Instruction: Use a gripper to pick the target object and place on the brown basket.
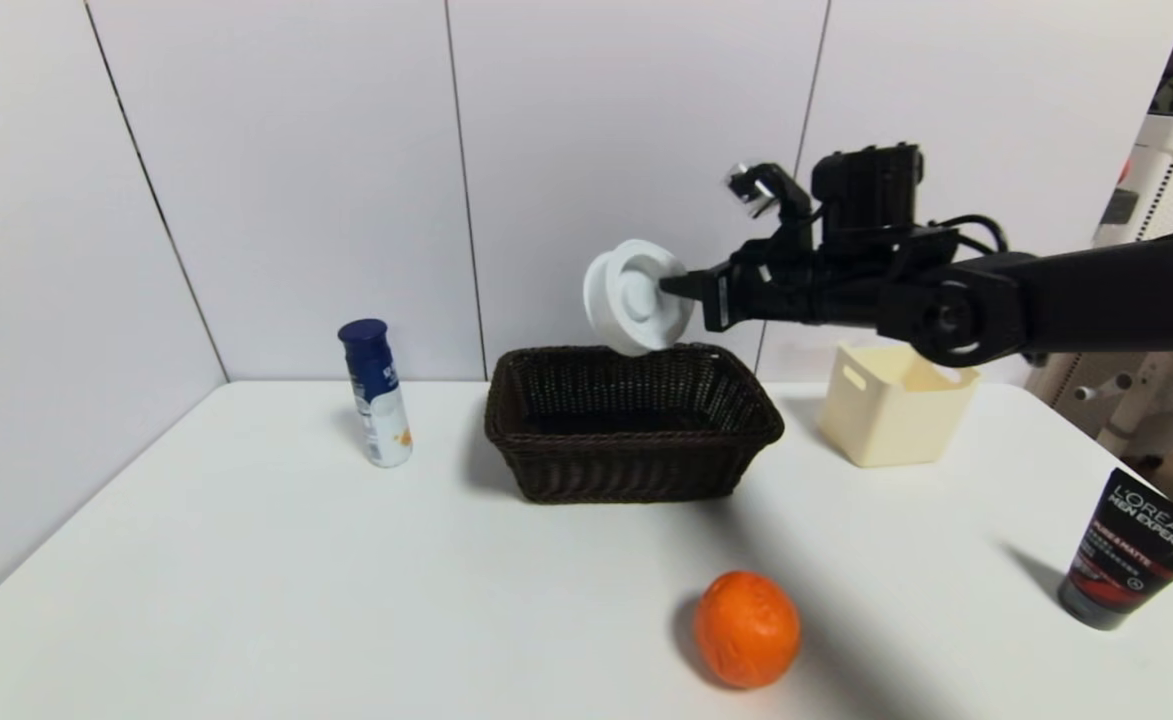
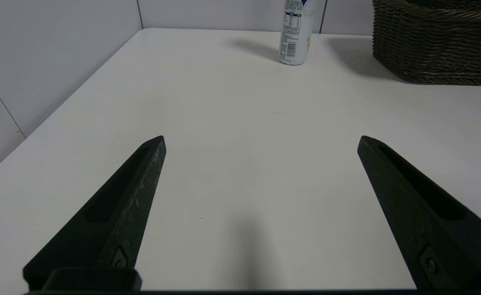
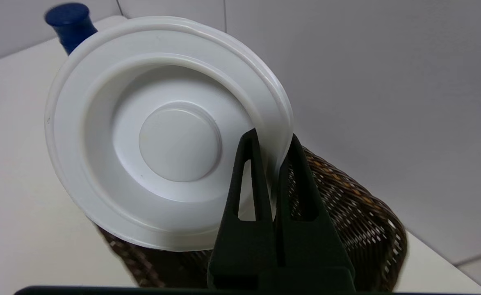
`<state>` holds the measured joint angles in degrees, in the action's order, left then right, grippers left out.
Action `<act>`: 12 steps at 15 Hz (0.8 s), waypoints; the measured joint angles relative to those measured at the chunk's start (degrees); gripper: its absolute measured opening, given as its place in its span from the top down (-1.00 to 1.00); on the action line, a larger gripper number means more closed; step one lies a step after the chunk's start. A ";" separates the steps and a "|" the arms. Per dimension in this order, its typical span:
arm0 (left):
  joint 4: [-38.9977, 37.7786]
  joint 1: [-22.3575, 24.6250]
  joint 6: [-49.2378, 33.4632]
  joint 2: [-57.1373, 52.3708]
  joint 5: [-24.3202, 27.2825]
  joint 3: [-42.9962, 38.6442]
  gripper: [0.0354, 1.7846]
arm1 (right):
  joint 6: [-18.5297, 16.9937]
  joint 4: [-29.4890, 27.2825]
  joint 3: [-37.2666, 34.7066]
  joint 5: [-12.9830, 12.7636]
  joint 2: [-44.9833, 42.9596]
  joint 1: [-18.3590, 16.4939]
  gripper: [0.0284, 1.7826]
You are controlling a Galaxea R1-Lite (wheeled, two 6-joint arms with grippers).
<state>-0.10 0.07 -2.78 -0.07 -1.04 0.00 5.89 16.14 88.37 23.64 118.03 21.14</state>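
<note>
The right black gripper (image 1: 674,287) on its black arm is clamped on the edge of the white round plastic bowl with a deep hollow and a wide rim, pinching only the rim between its two fingers (image 3: 249,172). The bowl hangs on edge in the air, its open face turned sideways, above the rear rim of the dark brown woven wicker basket (image 1: 634,424), near the middle of that rim. Nothing lies inside the basket that I can see.

To my eye the step now is the set-down, and the bowl looks not yet well centred: much of it seems to sit over the back wall rather than over the hollow. I would bring it forward over the middle of the basket first, then lower it below the rim before letting go, since a bowl dropped on edge from height could roll, bounce off the flared wicker side, or tip out behind the basket. Tilting the wrist so the bowl lies flatter would help it settle.

The grip is slim, only on the lip, so moving gently seems wise.

The left gripper (image 2: 261,141) hangs low over the white table (image 2: 240,123), well to the left of the basket, its fingers spread wide apart and holding nothing. A blue-capped white bottle (image 1: 376,395) stands left of the basket, a cream plastic bin (image 1: 891,405) to its right, and an orange fruit (image 1: 746,628) in front of it, all clear of the drop.
</note>
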 joint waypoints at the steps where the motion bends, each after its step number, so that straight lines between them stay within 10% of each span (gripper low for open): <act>1: 0.00 0.00 0.00 0.00 0.00 0.00 -0.89 | 0.87 0.00 1.88 -0.10 3.00 0.55 0.94; 6: 0.02 0.00 0.00 0.02 0.02 0.00 -0.89 | 4.74 -0.40 3.99 -0.10 9.97 1.21 0.94; 12: 0.02 0.00 0.00 0.00 0.00 0.00 -0.89 | 5.55 -1.12 3.88 -0.40 10.30 1.23 -0.06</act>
<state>-0.07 0.07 -2.78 -0.07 -1.04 0.00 11.43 15.02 92.25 23.24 128.33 22.37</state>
